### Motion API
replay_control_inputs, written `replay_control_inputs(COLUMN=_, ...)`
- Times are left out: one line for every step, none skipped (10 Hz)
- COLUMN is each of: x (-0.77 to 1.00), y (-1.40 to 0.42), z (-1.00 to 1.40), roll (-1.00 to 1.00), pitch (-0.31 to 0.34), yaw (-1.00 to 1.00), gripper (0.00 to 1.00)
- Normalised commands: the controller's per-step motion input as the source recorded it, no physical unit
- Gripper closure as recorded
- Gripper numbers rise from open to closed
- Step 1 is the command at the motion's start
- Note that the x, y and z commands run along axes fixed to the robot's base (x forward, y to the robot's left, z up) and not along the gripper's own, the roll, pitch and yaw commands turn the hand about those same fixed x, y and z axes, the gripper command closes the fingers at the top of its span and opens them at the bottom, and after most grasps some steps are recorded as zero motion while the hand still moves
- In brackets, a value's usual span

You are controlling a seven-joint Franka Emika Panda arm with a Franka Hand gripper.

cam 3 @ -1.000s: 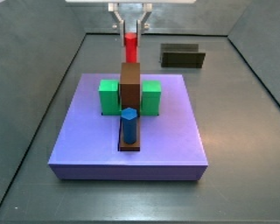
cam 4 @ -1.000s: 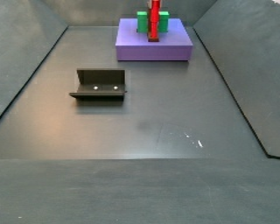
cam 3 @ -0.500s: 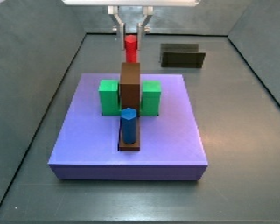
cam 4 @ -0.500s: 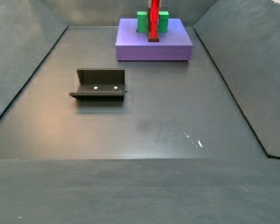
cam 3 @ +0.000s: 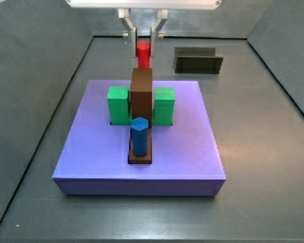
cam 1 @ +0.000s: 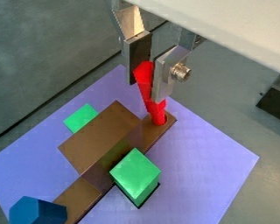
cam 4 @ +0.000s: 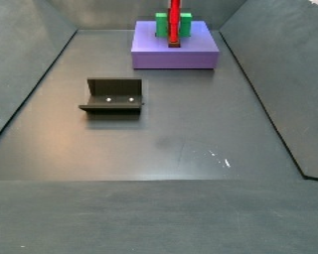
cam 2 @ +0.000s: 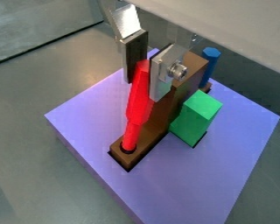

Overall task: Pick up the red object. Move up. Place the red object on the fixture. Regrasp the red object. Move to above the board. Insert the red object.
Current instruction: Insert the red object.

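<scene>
Over the board [cam 3: 140, 142], at its far end: gripper [cam 1: 154, 83] pinching the upper part of the peg [cam 2: 136, 109], its top leaning toward the brown bar. Both wrist views show the peg's lower end down at the end of the brown bar [cam 1: 101, 149], apparently entering a hole there. Step in hand, as I judge: insertion. Next move calls for straight descent, peg brought plumb, then release. Fixture [cam 4: 112, 95] bare, well apart. Against a second ago, gripper shifted slightly sideways; height about the same.
</scene>
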Motion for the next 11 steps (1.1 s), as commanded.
replay_control_inputs(x=0.00, y=0.05, z=-0.09, roll=-0.16, pitch=0.000, yaw=0.00, gripper=1.00)
replay_control_inputs(x=0.00, y=0.19, z=-0.14, roll=-0.28, pitch=0.000, yaw=0.00, gripper=1.00)
replay_control_inputs(x=0.07, y=0.43, z=-0.23, roll=-0.49, pitch=0.000, yaw=0.00, gripper=1.00)
replay_control_inputs(x=0.09, y=0.26, z=-0.31, roll=-0.41, pitch=0.000, yaw=0.00, gripper=1.00)
replay_control_inputs(x=0.14, y=0.00, z=-0.29, roll=-0.38, pitch=0.000, yaw=0.00, gripper=1.00)
replay_control_inputs(x=0.14, y=0.00, z=-0.26, roll=-0.41, pitch=0.000, yaw=0.00, gripper=1.00)
replay_control_inputs(x=0.15, y=0.00, z=-0.26, roll=-0.41, pitch=0.000, yaw=0.00, gripper=1.00)
replay_control_inputs(x=0.18, y=0.00, z=-0.23, roll=-0.37, pitch=0.000, yaw=0.00, gripper=1.00)
replay_control_inputs(x=0.28, y=0.30, z=-0.31, roll=-0.33, pitch=0.000, yaw=0.00, gripper=1.00)
replay_control_inputs(x=0.19, y=0.27, z=-0.33, roll=-0.22, pitch=0.000, yaw=0.00, gripper=1.00)
replay_control_inputs(x=0.15, y=0.39, z=-0.37, roll=-0.22, pitch=-0.004, yaw=0.00, gripper=1.00)
